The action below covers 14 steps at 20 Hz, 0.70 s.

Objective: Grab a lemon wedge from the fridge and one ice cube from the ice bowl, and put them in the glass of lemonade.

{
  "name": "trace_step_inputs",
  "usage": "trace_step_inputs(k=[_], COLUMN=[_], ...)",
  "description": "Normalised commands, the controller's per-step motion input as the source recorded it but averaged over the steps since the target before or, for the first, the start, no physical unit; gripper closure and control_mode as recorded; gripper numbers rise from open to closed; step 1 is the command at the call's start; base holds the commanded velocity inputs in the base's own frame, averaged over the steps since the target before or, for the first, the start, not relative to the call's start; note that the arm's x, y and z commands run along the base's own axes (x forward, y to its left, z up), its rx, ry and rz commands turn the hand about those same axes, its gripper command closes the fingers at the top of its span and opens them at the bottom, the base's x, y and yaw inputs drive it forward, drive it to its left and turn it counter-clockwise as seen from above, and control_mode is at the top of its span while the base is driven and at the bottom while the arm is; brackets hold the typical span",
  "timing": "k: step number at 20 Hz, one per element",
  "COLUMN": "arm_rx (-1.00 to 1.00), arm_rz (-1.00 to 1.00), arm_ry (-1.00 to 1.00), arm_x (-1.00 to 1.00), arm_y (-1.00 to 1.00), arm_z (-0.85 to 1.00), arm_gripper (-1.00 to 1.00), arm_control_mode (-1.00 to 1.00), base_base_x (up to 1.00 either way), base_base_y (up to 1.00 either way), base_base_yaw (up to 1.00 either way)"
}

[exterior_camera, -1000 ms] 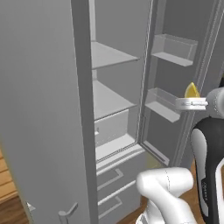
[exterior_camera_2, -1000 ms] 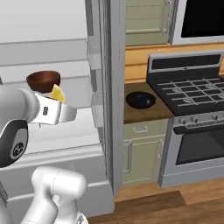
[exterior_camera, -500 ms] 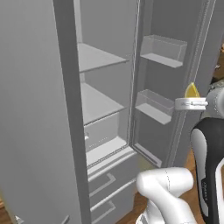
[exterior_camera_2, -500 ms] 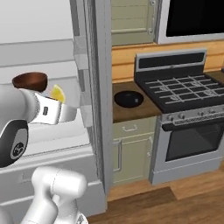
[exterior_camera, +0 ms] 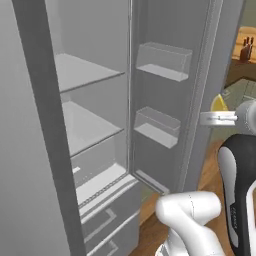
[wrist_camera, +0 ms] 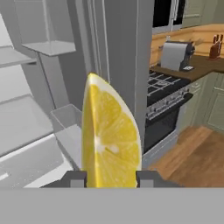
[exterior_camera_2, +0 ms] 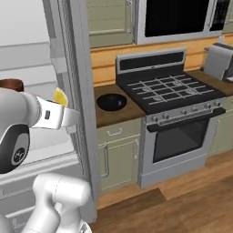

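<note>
A white robot arm stands in front of an open grey fridge (exterior_camera: 100, 125), whose pale shelves and door bins are bare but for a brown bowl on a shelf. The pincer (wrist_camera: 109, 178) is clamped on the lemon wedge (wrist_camera: 109, 142), 1 dark finger tip pressed against each side of it; the bright yellow wedge stands upright between them, its pointed end up and its cut face toward the camera in the hand view. In the left base view the wedge (exterior_camera: 218, 103) is held in the air just outside the edge of the fridge door. To the right of the fridge, a round black ice bowl (exterior_camera_2: 112, 102) sits on the wooden bench (exterior_camera_2: 132, 111), just beside a black gas stove (exterior_camera_2: 170, 93). A silver coffee machine stands on the bench beyond the stove.
</note>
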Motion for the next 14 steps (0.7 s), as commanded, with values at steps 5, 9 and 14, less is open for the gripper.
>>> trace_step_inputs(k=[5,9,14], arm_rx=[0.00,0.00,0.00], arm_rz=[0.00,0.00,0.00], arm_ry=[0.00,0.00,0.00], arm_x=[0.00,0.00,0.00], arm_y=[0.00,0.00,0.00], arm_z=[0.00,0.00,0.00], arm_gripper=[1.00,1.00,1.00], arm_control_mode=[1.00,1.00,1.00], base_base_x=[-0.12,-0.09,-0.05], base_base_y=[0.29,0.26,0.11], base_base_yaw=[-0.64,-0.64,-0.65])
